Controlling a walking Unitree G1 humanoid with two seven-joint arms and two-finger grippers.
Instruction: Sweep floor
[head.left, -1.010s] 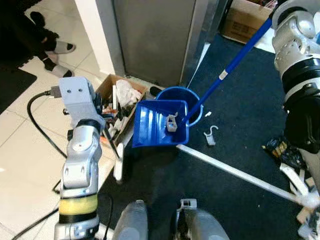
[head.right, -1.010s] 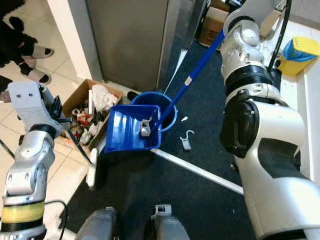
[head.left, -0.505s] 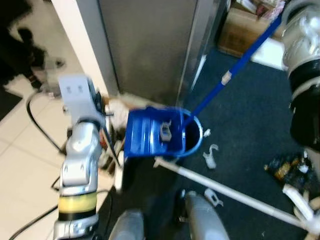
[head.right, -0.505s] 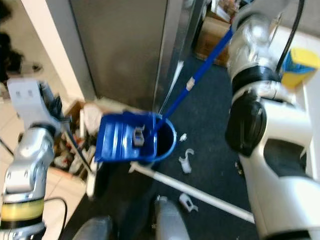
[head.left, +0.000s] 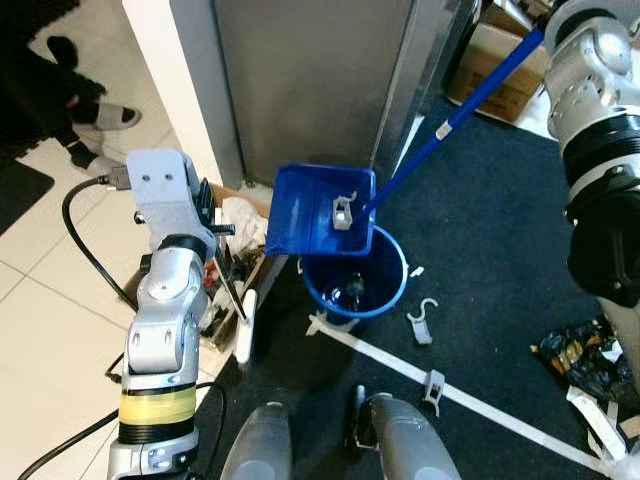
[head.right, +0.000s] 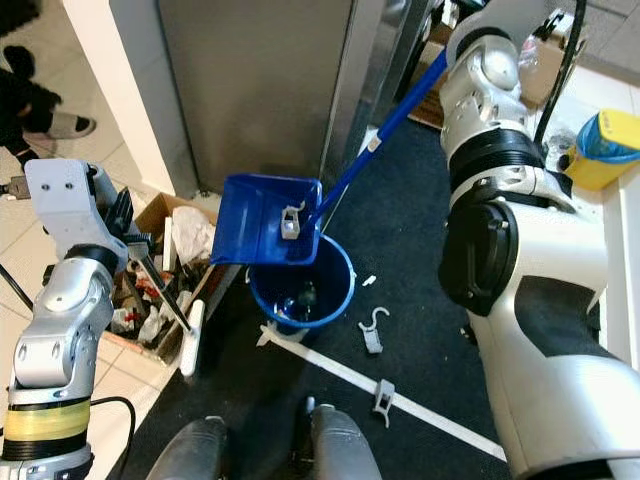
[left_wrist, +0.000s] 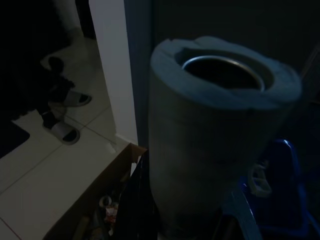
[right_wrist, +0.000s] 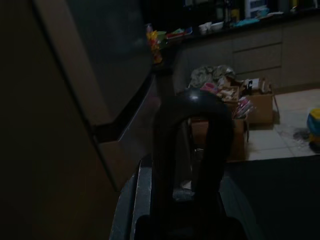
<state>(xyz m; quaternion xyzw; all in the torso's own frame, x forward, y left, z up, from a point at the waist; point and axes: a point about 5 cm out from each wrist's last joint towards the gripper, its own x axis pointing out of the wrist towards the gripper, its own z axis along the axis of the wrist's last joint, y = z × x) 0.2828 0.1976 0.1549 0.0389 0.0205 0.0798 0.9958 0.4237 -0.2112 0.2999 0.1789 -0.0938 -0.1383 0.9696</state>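
A: What does the dustpan (head.left: 318, 208) look like?
B: Bright blue plastic, on a long blue handle (head.left: 462, 105), tipped up over the round blue bucket (head.left: 355, 281) on the dark carpet (head.left: 480, 250). 1 white clip sits on its hinge.
A: And the grippers?
B: The right one is closed on the dustpan's handle; I cannot tell whether the left one is spread or closed. The left arm (head.left: 165, 290) hangs beside a cardboard box (head.left: 245, 215) of clutter.

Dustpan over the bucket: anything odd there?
Yes. The blue dustpan is tipped over the blue bucket, yet a grey clip sits on the pan. Two similar clips lie on the dark carpet.
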